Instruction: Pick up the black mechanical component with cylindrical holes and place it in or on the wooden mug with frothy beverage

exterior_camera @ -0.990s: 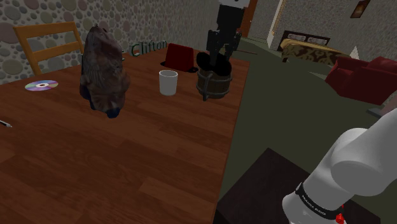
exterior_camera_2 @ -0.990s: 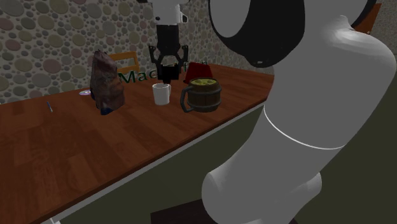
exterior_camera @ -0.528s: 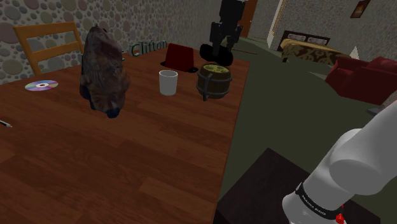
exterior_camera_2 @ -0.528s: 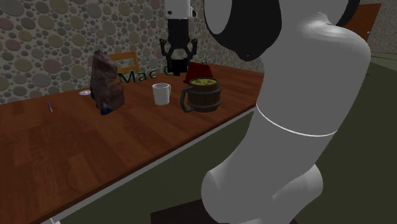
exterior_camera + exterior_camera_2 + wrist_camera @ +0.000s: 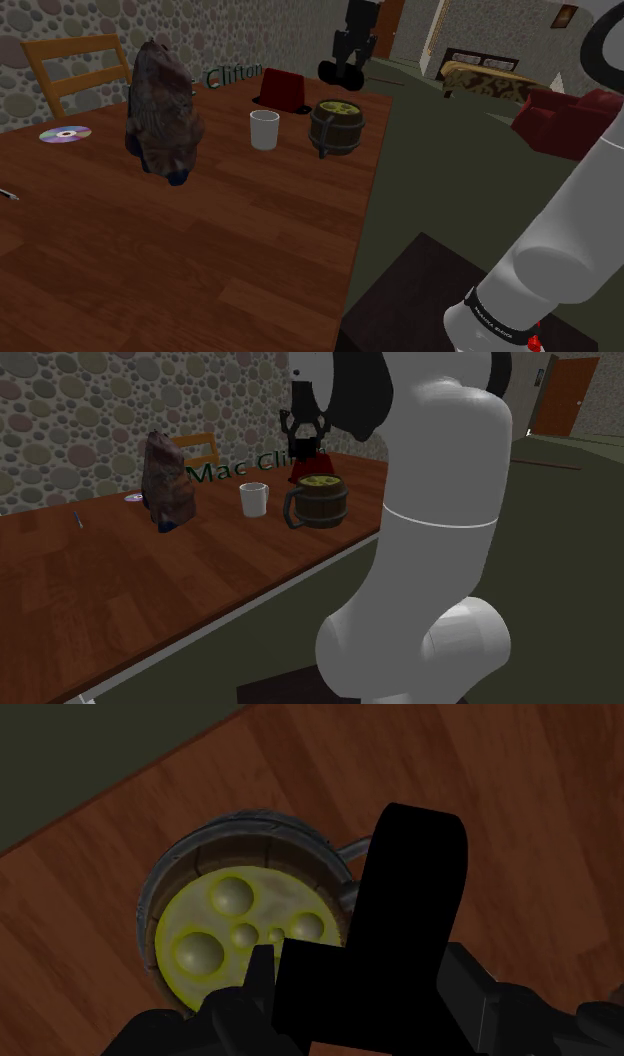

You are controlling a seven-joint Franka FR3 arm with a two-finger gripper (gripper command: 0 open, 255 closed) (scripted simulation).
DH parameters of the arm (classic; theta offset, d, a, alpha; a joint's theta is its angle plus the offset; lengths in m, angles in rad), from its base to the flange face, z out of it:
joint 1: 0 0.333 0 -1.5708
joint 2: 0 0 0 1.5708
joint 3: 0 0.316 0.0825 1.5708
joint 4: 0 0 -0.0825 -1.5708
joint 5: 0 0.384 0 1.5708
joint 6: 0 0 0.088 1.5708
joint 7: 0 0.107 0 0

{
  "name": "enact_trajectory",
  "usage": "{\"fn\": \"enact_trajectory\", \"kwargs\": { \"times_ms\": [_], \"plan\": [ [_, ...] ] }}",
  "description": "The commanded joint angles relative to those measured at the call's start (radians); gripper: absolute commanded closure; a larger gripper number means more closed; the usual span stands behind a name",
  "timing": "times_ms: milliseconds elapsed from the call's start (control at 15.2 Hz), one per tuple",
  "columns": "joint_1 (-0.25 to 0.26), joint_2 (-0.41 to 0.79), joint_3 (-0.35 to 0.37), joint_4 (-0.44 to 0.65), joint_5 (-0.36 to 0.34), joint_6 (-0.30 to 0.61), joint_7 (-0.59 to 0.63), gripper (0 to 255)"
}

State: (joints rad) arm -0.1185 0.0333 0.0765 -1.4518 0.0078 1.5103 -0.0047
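Gripper (image 5: 340, 68) with component (image 5: 400, 904) farther along table (image 5: 200, 250)

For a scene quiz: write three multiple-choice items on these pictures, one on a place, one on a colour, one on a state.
1. In the shoulder view, where does the cup stand by the mug?
A. to its right
B. to its left
C. inside it

2. The mug's froth is
A. red
B. blue
C. yellow

3. The hand is
A. shut on the black part
B. open and empty
C. shut on the cup

Key: 1 B, the cup stands apart from the mug at its left in the shoulder view. 2 C, the wrist view shows bubbly yellow froth inside the rim. 3 A, the wrist view shows the black part clasped in the hand.
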Motion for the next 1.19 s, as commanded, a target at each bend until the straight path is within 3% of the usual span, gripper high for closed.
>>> {"fn": "enact_trajectory", "kwargs": {
  "times_ms": [0,198,1122],
  "plan": [
    [-0.017,0.059,-0.016,0.080,-0.003,-0.021,-0.035,255],
    [-0.040,0.149,-0.034,0.204,-0.004,-0.056,-0.076,255],
    [-0.042,0.080,-0.035,-0.082,-0.001,0.161,-0.080,255]
  ]
}}
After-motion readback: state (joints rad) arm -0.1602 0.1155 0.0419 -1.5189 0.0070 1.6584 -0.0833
